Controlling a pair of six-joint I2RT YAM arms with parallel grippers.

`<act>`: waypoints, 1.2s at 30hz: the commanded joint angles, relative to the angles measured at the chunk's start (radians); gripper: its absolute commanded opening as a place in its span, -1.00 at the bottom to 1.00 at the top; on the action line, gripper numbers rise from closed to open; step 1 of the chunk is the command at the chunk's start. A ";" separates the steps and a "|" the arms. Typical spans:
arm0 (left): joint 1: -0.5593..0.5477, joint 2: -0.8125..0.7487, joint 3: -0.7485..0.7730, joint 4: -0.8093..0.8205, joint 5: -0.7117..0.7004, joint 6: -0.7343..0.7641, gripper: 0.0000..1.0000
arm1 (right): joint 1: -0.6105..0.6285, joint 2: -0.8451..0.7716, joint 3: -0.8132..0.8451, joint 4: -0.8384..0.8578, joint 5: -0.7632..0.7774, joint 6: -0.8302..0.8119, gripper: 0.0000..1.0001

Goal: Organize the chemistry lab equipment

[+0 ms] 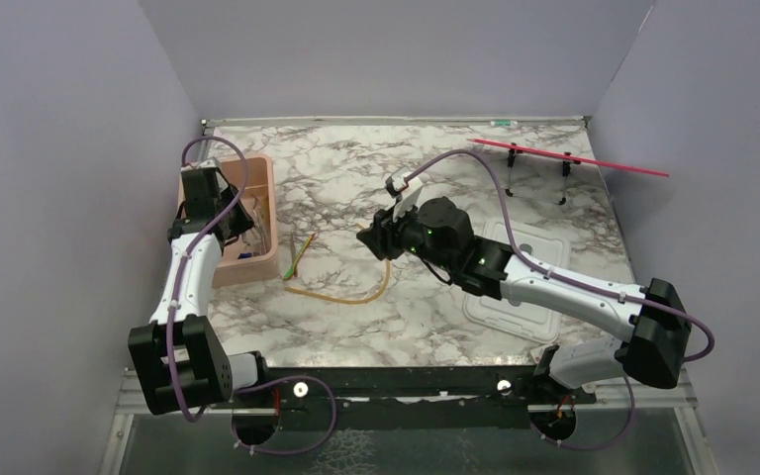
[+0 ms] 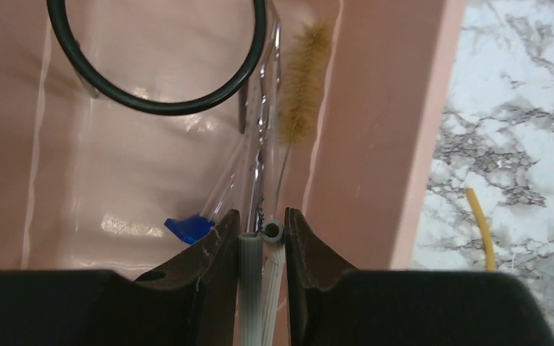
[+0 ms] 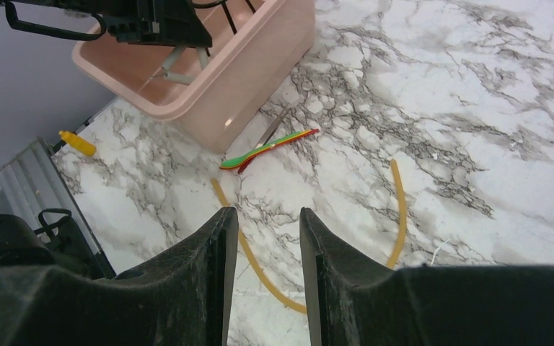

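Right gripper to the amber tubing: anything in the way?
Nothing visible. The right gripper hangs open over the amber tubing, and nothing shows between them. The green-and-red tool lies off to the side, nearer the pink tub, clear of a straight drop.

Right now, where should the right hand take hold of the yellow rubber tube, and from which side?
Probably one straight leg of the tube, the one away from the spoon, coming straight down with the right hand, fingers across it. It lies flat on the table in an open U, so only its top side is free.
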 commanded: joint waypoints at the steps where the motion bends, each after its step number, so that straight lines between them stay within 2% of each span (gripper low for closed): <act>1: 0.047 0.014 -0.066 0.072 0.088 0.007 -1.00 | -0.006 -0.026 -0.021 0.028 -0.010 0.015 -0.17; 9: 0.076 0.038 -0.100 0.091 0.071 0.013 -1.00 | -0.006 -0.024 -0.025 0.032 -0.018 0.015 -0.17; 16: 0.079 0.046 -0.104 0.082 0.050 0.017 -0.63 | -0.006 -0.024 -0.028 0.037 -0.022 0.020 -0.17; 26: 0.079 0.064 -0.087 0.031 0.010 0.001 -0.52 | -0.006 -0.020 -0.031 0.037 -0.022 0.026 -0.17; 33: 0.079 0.031 -0.073 -0.005 -0.141 -0.020 -0.53 | -0.006 -0.018 -0.028 0.035 -0.022 0.031 -0.17; 36: 0.079 0.011 -0.068 -0.008 -0.153 -0.023 -0.53 | -0.006 -0.016 -0.028 0.036 -0.020 0.032 -0.17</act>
